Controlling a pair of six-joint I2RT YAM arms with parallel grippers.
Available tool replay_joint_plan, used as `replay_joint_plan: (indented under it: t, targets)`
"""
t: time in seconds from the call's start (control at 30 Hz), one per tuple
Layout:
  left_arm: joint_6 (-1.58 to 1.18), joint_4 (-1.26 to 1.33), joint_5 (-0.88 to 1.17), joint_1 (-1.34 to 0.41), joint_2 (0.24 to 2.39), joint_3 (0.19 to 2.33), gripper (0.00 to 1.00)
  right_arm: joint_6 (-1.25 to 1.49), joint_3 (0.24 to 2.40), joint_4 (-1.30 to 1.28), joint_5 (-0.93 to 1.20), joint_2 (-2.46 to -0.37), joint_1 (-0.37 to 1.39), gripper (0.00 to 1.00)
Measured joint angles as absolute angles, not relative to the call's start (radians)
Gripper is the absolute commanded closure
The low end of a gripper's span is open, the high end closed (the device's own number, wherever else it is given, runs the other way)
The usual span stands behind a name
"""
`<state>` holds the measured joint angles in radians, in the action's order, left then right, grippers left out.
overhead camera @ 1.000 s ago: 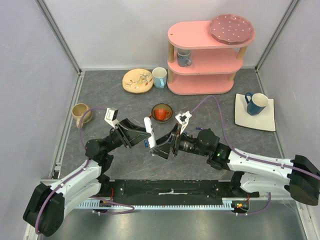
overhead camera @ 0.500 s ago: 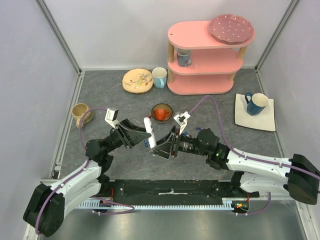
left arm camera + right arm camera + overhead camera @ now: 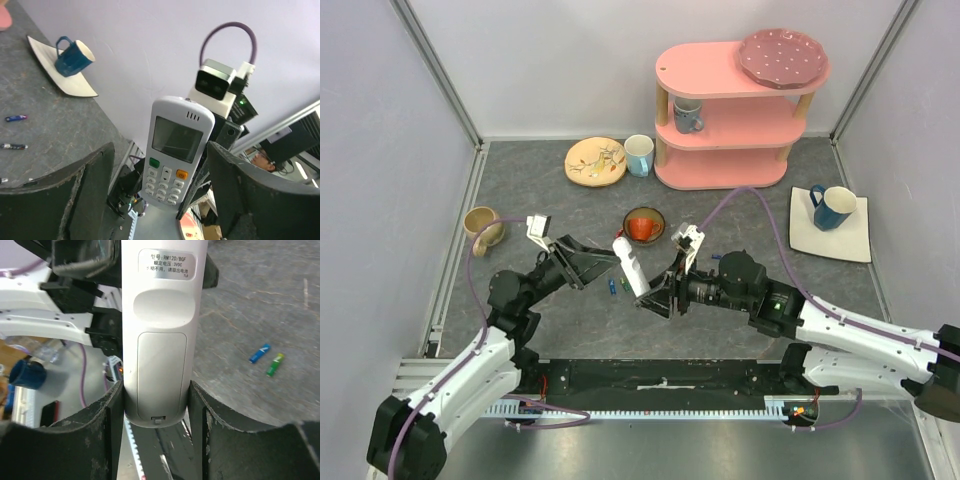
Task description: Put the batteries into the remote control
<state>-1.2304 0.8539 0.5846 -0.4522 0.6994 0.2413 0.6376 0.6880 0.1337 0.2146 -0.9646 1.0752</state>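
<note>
Your right gripper (image 3: 156,407) pinches the remote (image 3: 156,330) by its lower end, with one finger on each long edge. The remote's long axis runs up and away from those jaws, and in the top view it leans toward the far left. Its back faces the right wrist, and the cover (image 3: 162,372) over the battery bay is shut.

A blue battery (image 3: 611,288) and a green battery (image 3: 623,286) lie on the table (image 3: 520,190) just below the remote. They sit between the two grippers, nearer the left one.

The buttons face the other way, toward your left gripper (image 3: 598,262), which is spread and empty. In its wrist view the remote stands between the fingers with a gap on both sides.

I judge that your free left arm is the one to fetch the batteries. The cover must come off first, though, and it faces away from that arm.

Beyond sits a bowl (image 3: 643,226), well apart.
</note>
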Motion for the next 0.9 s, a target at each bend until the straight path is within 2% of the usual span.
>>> replay_joint_plan:
  t: [0.1, 0.17, 0.4, 0.53, 0.67, 0.9]
  targets:
    - [-1.192, 0.737, 0.553, -0.446, 0.669, 0.272, 0.09, 0.577, 0.731, 0.015, 0.161, -0.958, 1.075, 0.59]
    - [-1.15, 0.622, 0.529, -0.445, 0.66, 0.313, 0.06, 0.544, 0.759, -0.062, 0.104, -0.96, 1.076, 0.59]
    - [-0.966, 0.191, 0.363, -0.488, 0.709, 0.527, 0.07, 0.469, 0.846, -0.276, -0.175, -1.011, 1.092, 0.59]
    - [-0.908, 0.017, 0.206, -0.62, 0.759, 0.593, 0.1, 0.459, 0.875, -0.347, -0.301, -1.06, 1.116, 0.59]
    - [-0.898, -0.064, 0.104, -0.715, 0.81, 0.599, 0.11, 0.455, 0.904, -0.382, -0.364, -1.113, 1.138, 0.58]
    - [-0.898, -0.081, 0.049, -0.729, 0.855, 0.599, 0.12, 0.456, 0.932, -0.414, -0.405, -1.154, 1.156, 0.58]
